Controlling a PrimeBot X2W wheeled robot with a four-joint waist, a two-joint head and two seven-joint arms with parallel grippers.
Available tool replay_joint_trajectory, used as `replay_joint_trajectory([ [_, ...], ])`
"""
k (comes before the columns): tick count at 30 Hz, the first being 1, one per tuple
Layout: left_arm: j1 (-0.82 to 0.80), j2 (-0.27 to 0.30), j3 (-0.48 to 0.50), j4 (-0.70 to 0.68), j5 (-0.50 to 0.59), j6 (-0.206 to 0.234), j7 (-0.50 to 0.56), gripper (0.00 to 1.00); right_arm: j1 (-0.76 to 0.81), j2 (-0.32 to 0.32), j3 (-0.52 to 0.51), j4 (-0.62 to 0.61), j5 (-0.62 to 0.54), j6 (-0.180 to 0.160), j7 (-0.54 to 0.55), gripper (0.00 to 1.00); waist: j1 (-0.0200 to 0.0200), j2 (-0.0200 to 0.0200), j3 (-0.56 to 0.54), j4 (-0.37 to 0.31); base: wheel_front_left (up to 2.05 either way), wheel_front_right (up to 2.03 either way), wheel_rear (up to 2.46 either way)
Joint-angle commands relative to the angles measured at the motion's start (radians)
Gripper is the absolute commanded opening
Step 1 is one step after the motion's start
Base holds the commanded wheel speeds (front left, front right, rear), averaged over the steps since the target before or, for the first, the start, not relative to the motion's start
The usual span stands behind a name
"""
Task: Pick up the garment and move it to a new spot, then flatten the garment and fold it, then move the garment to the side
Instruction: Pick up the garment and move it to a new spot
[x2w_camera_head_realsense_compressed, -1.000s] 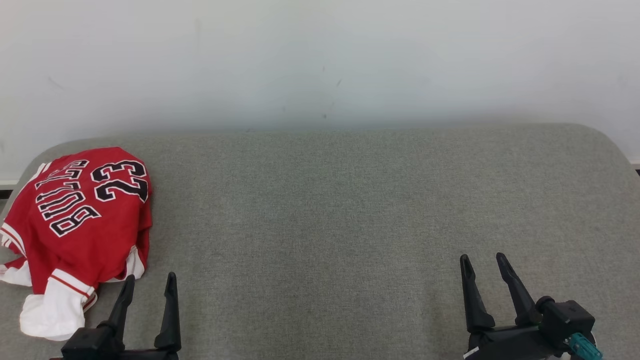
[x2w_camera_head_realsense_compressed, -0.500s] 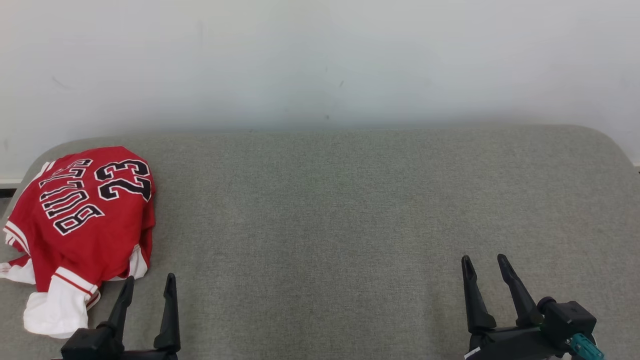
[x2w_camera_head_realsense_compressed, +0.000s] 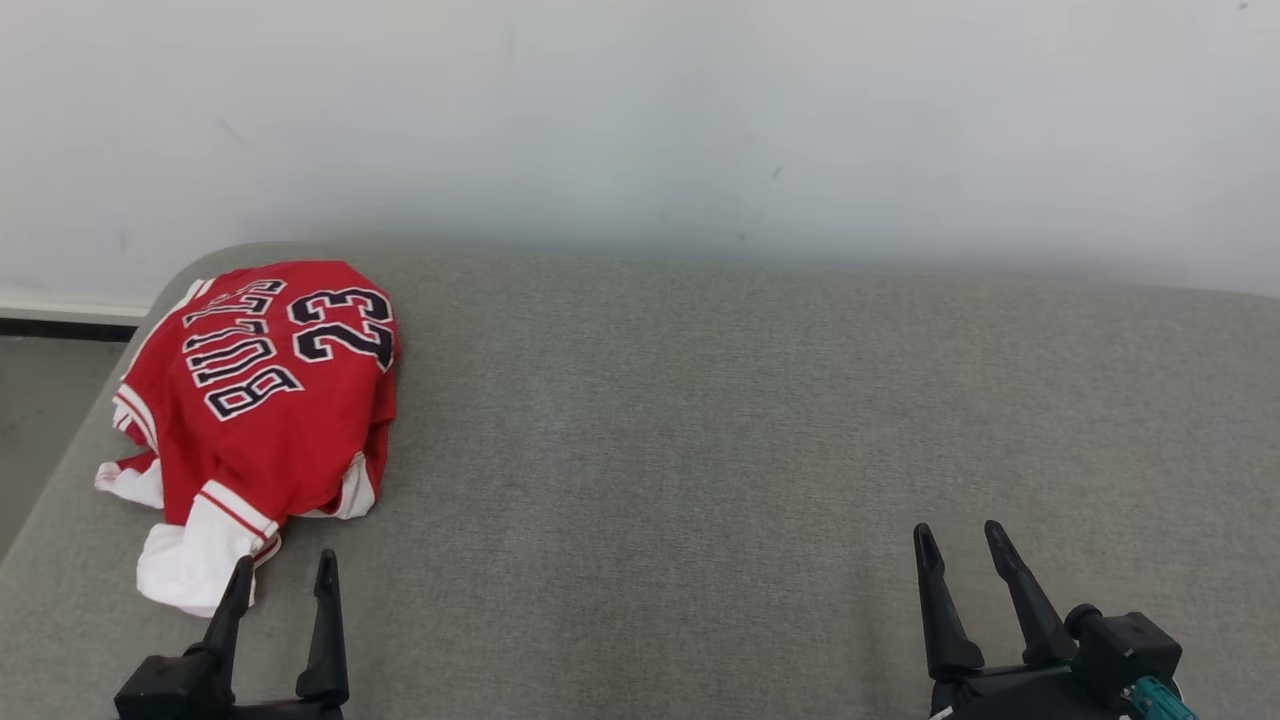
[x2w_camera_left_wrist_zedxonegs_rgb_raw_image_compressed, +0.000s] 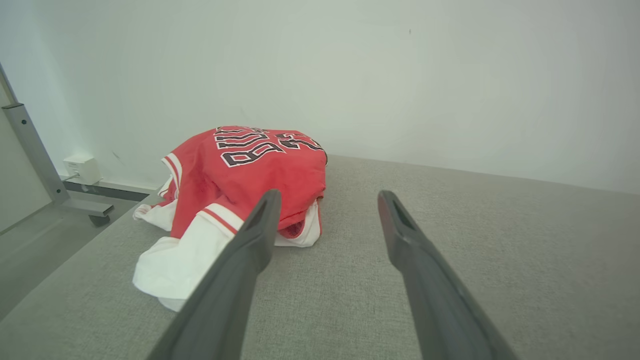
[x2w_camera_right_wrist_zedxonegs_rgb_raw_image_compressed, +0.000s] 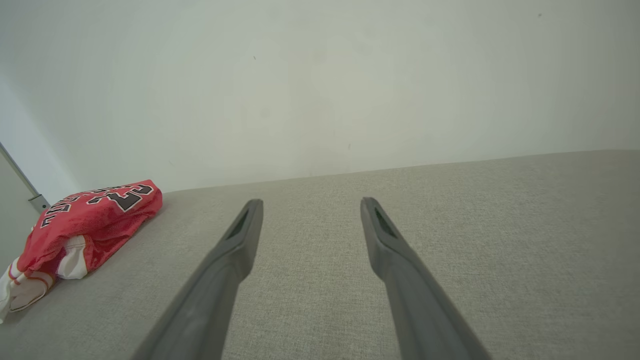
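While both claws hung with jaws spread wide and nothing between them, the left gripper sat at seven o'clock in the head view and the right gripper at five o'clock, fingers pointing toward twelve. And right there, just past the left claw at its eleven o'clock, lay the garment: a red jersey with white trim, crumpled in a heap, with "BULLS" and "23" showing on top. Its white hem ran down to that claw's outer fingertip, though whether the two touched could not be told. From the right claw the jersey was well apart, off at nine o'clock in the right wrist view. The jersey rested on a grey fabric-covered table top, near its nine o'clock edge. Beyond, at twelve o'clock, rose a pale wall, and at nine o'clock in the left wrist view stood a grey metal leg with a small white box by the wall's foot.
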Motion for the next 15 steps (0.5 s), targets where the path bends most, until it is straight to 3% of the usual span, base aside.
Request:
replay_joint_trajectory([
  [1, -0.003, 0.003, 0.002, 0.003, 0.001, 0.006, -0.001, 1.00, 0.011, 0.001, 0.001, 0.003, 0.002, -0.002, 0.000, 1.00, 0.0000, 0.0000, -0.001, 0.055, 0.00, 0.00, 0.00],
  [15, 0.009, 0.005, 0.019, -0.002, -0.003, 0.030, -0.001, 1.00, -0.005, 0.002, 0.020, 0.012, 0.003, -0.002, 0.000, 1.00, 0.0000, 0.0000, 0.012, 0.232, 0.00, 0.00, 0.00],
])
